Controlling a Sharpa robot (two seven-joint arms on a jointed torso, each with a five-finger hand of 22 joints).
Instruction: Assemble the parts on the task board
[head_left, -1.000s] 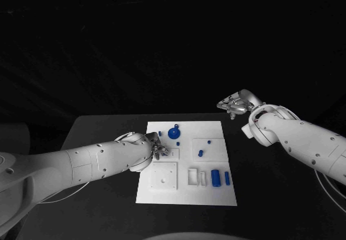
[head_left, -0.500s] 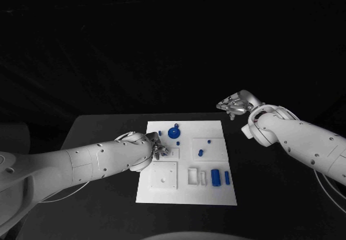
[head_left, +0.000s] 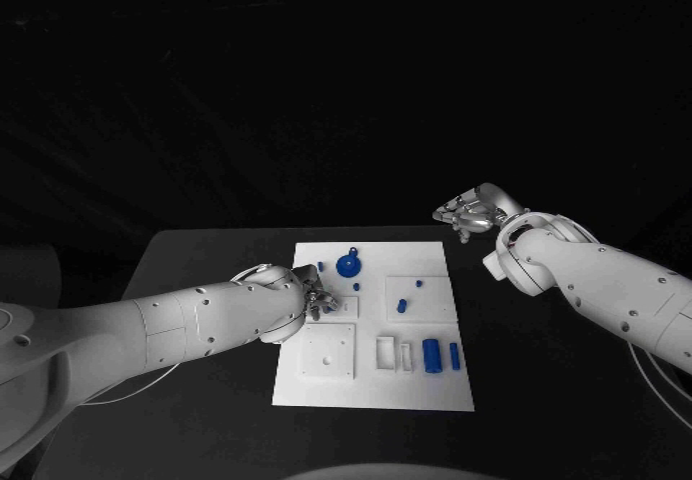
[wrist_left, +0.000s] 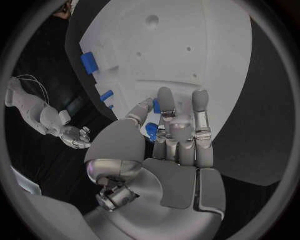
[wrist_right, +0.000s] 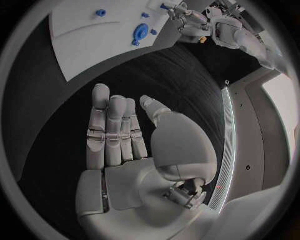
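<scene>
The white task board (head_left: 378, 388) lies in the middle of the table. My left hand (head_left: 313, 299) rests at its left edge, beside a small blue peg (head_left: 355, 287). In the left wrist view my left hand (wrist_left: 178, 132) stretches its fingers toward the board (wrist_left: 187, 55), and a small blue part (wrist_left: 156, 105) sits pinched between the thumb and a finger. A round blue knob (head_left: 349, 265) stands near the far edge. Two blue cylinders (head_left: 431, 354) lie at the near right. My right hand (head_left: 469, 209) hangs off the board past its far right corner, and in its wrist view the right hand (wrist_right: 122, 135) is half-closed, with nothing in it.
Raised white blocks (head_left: 326, 352) sit on the board's near left. More small blue pegs (head_left: 401, 303) stand on the square plate right of centre. Bare black table (head_left: 202, 270) runs around the board on both sides.
</scene>
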